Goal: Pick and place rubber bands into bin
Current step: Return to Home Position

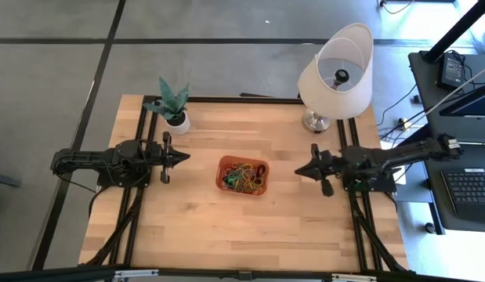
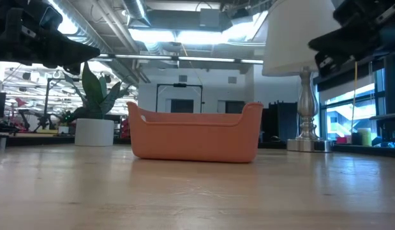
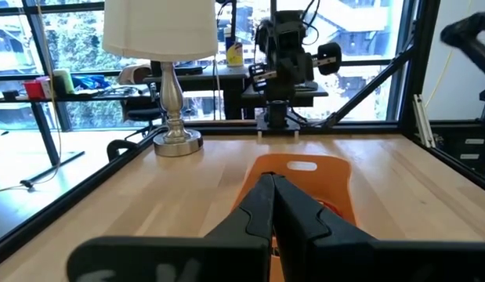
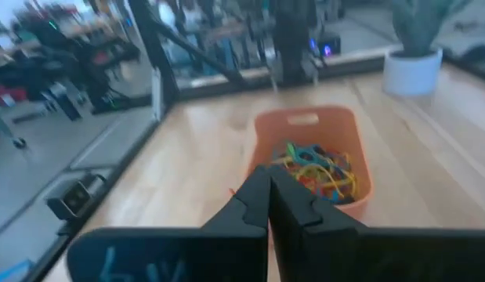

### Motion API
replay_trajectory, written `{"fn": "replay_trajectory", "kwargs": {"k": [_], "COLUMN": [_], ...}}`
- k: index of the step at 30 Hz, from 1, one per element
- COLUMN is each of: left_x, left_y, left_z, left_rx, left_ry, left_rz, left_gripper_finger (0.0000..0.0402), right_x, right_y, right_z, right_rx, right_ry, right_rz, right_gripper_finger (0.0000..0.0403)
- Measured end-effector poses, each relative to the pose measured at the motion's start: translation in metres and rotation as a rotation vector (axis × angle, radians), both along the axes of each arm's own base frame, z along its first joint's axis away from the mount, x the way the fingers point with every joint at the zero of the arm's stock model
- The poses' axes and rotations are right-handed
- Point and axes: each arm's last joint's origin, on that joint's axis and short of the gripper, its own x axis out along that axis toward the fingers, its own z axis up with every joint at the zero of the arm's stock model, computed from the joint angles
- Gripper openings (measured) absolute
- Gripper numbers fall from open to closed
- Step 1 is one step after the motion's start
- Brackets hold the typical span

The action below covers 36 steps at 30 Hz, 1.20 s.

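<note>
The left gripper [image 1: 185,157] hovers left of the bin [image 1: 222,177], raised off the table [image 1: 226,227] and well apart from the bin, with its tips pointing at it. Its jaws are pressed together and hold nothing. In the left wrist view the 2 fingers [image 3: 254,211] meet at a point. A potted plant [image 1: 175,110] stands beyond the bin's left end, near the table edge. The orange bin sits flat near the table's middle. The rubber bands [image 1: 244,177] lie heaped inside the bin, a tangle of green, yellow, red and orange. A lamp [image 1: 336,74] stands beyond the bin's right end, at the table edge. The right gripper [image 1: 298,169] hangs right of the bin, also raised, apart from it and aimed at it. Its jaws are closed tight and empty, and its fingers [image 4: 250,204] touch along their length.
</note>
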Motion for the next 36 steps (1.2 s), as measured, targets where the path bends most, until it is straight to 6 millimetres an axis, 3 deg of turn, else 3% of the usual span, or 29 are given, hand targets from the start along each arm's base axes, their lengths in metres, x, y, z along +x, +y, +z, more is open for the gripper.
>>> {"fn": "replay_trajectory", "kwargs": {"k": [6,12,27,33,36], "left_x": [0.0,0.0,0.0,0.0,0.0], "left_y": [0.0,0.0,0.0,0.0,0.0], "left_z": [0.0,0.0,0.0,0.0,0.0], "left_rx": [0.0,0.0,0.0,0.0,0.0], "left_ry": [0.0,0.0,0.0,-0.001,0.0], "left_rz": [0.0,0.0,0.0,0.0,-0.001], "left_gripper_finger": [0.0002,0.0002,0.0002,0.0002,0.0002], "right_x": [-0.019,-0.033,-0.048,-0.042,-0.043], "right_y": [-0.002,-0.004,-0.009,-0.008,-0.009], "right_z": [0.01,0.01,0.014,-0.016,-0.014], "right_rx": [-0.009,-0.042,-0.062,-0.03,-0.021], "right_ry": [-0.14,-0.144,-0.218,-0.29,-0.274], "right_rz": [0.007,0.009,-0.078,-0.092,-0.09], "right_gripper_finger": [0.0002,0.0002,0.0002,0.0003,0.0002]}}
